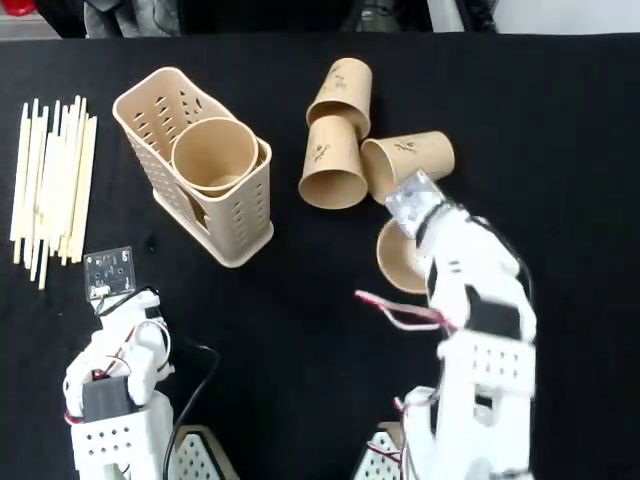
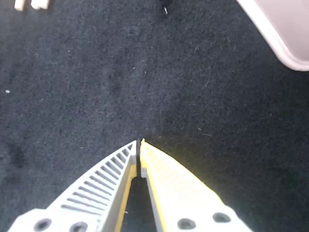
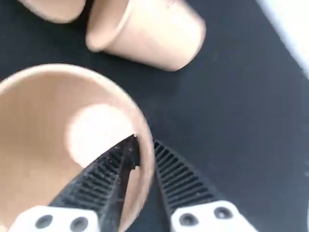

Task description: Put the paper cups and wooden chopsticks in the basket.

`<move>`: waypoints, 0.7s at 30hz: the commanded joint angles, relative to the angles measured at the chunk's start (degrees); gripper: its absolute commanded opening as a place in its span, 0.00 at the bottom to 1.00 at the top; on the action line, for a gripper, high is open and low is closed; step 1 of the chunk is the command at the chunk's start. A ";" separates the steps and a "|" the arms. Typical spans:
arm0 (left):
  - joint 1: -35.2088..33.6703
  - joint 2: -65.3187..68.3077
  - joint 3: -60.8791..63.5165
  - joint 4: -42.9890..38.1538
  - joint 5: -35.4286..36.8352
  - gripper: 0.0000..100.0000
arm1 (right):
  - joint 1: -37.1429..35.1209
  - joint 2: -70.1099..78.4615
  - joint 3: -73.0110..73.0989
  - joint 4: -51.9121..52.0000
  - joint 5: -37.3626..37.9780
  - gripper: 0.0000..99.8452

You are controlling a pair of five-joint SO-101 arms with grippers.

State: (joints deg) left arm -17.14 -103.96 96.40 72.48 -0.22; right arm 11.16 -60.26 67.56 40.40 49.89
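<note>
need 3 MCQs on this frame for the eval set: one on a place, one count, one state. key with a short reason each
1. Where do the wooden chopsticks lie relative to the basket?
A. Inside it
B. Flat on the table, on the side away from the loose cups
C. Propped across its rim

2. How many paper cups are outside the basket?
A. Two
B. Six
C. Four

3. What state is the left gripper in?
A. Shut, over bare table
B. Wide open around a cup
C. Clamped on chopsticks

Key:
1 B: the high view shows the bundle on the cloth beside the basket, opposite the cups.
2 C: three lie on their sides, and a fourth cup has the right gripper astride its rim.
3 A: its fingertips meet, with only black cloth under them.
</note>
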 commanded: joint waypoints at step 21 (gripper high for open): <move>0.57 -0.09 0.92 0.26 0.44 0.03 | -5.98 -23.60 -32.04 34.73 -24.79 0.01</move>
State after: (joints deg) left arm -17.14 -103.96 96.40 72.48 -0.22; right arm 8.97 -89.01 43.21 73.27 30.11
